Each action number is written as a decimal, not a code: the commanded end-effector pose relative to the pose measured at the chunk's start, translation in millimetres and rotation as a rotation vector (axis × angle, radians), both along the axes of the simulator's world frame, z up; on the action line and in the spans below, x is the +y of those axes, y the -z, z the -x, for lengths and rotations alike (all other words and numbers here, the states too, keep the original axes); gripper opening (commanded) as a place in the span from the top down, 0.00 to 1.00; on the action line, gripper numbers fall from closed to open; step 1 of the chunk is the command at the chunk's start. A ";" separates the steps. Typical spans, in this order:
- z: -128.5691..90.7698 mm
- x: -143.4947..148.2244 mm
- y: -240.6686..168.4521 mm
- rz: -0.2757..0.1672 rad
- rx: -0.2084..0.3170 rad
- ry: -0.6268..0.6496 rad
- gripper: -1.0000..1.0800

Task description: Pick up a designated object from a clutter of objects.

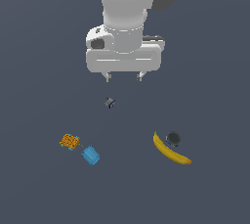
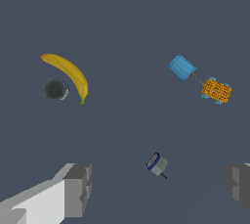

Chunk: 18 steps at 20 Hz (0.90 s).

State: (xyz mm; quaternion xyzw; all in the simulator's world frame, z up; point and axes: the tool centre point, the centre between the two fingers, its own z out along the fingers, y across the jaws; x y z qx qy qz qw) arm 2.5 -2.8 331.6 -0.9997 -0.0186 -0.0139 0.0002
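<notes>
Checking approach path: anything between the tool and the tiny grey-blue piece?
Nothing. Exterior view shows bare surface between the tool and the tiny grey-blue piece.

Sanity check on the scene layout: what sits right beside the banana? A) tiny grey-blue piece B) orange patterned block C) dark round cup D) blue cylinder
C. The dark round cup lies against the banana, while the blue cylinder and orange block sit together on the exterior view's left, and the tiny grey-blue piece lies alone below the hand.
</notes>
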 end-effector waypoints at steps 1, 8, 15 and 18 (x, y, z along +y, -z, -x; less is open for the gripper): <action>0.0 0.1 0.0 0.000 0.000 -0.001 0.04; 0.9 -3.6 10.7 -0.001 0.001 -0.031 0.04; 4.7 -13.1 37.9 -0.003 0.003 -0.109 0.04; 7.9 -18.9 54.3 -0.004 0.004 -0.157 0.04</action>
